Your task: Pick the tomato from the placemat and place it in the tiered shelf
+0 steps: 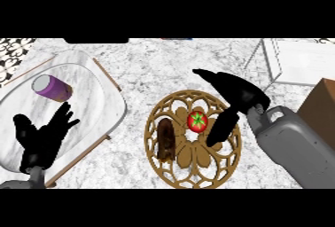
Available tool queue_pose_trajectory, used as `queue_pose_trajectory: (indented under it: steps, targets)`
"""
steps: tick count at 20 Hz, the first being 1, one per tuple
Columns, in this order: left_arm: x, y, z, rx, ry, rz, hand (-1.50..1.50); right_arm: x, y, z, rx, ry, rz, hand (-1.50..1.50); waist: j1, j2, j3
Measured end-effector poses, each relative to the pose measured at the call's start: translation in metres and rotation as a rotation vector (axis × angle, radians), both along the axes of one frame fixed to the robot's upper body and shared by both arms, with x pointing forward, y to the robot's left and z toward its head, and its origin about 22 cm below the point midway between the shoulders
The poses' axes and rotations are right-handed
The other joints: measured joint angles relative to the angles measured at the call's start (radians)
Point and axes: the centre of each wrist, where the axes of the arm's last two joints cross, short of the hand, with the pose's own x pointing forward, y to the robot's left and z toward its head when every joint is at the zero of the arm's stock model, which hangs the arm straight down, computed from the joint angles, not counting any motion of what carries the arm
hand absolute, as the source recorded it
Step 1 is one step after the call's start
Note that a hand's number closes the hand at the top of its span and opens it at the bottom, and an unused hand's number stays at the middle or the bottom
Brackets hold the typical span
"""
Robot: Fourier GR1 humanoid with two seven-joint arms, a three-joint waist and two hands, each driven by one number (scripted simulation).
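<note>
Nearest, at the lower left, the left hand (pixel 36 146) rests with its fingers (pixel 62 117) straight and spread, pointing away, holding nothing. It shows over the near part of the tiered shelf (pixel 98 102), whose pale marbled top has a thin wooden edge.

At the lower right the grey right forearm (pixel 291 142) comes in slanting up and left across the bench (pixel 157 71).

Between the two arms lies the round wooden placemat (pixel 195 155), a lattice of cut-out loops. On its left half a dark brown bar (pixel 165 139) lies lengthwise. The tomato (pixel 197 121), red with a green star of leaves on top, sits on the mat just right of the bar's far end and apart from it, a little beyond the mat's middle.

The right hand (pixel 241 93) hangs over the mat's far right part, released and grasping nothing. Its thumb (pixel 221 126) points back toward the near side and runs down just beside the tomato's right flank; whether it touches cannot be told. Its fingers (pixel 212 76) stretch away to the far left, past the mat's far rim, so the tomato lies in the open span between thumb and fingers, nearer the thumb.

Farther on the left, a purple jar (pixel 52 87) stands upright on the shelf's top. At the far right stand a white box (pixel 304 60) and, nearer, a brown wooden block (pixel 322 104).
</note>
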Motion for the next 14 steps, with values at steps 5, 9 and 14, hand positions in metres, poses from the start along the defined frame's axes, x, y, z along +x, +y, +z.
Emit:
queue_pose_trajectory:
  steps: [5,9,14]
  targets:
    - [-0.002,0.001,-0.001,-0.001,-0.011,0.001,0.0,-0.005,0.008,-0.012,-0.049,-0.003,-0.04,-1.5,-0.001,0.001,0.0]
    - [-0.002,0.0,0.0,0.002,-0.013,-0.002,0.0,-0.008,0.013,-0.021,-0.079,-0.017,-0.057,-1.5,-0.001,0.002,-0.001]
    - [-0.001,-0.002,0.001,-0.001,-0.012,-0.001,0.0,-0.016,0.016,-0.037,-0.093,-0.015,-0.065,-1.5,-0.002,0.002,-0.003]
